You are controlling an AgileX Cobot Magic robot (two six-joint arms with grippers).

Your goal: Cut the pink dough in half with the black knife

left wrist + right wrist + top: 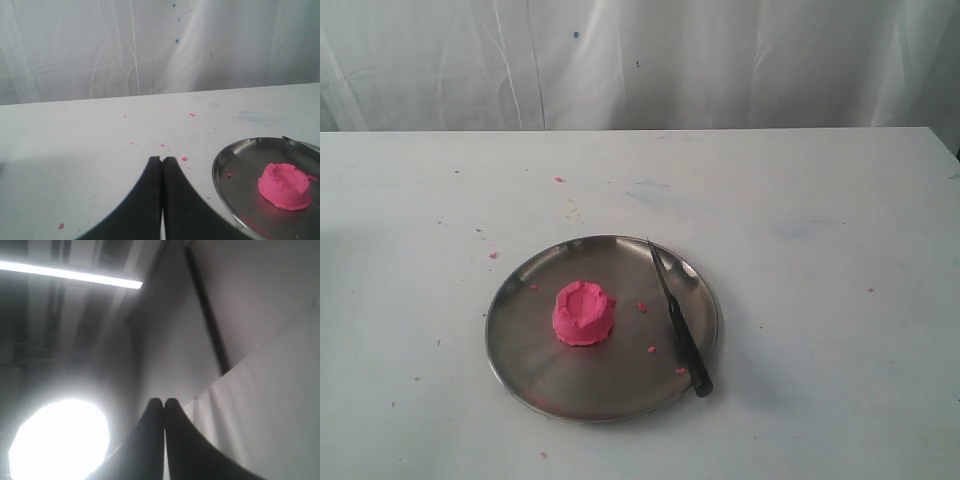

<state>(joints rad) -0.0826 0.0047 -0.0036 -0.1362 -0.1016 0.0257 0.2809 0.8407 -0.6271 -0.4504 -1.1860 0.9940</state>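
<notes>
round steel plate [535, 350]: matte dented pink dough [583, 314], slim black knife [678, 322].

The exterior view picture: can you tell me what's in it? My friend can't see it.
A round steel plate sits on a white table, with a lump of pink dough on it, still in one piece. A black knife lies across the plate's right side, apart from the dough. Tiny pink crumbs are scattered around.

White table [820, 300], white curtain [640, 60] behind; ceiling strip light [70, 275], bright round lamp [57, 440].
</notes>
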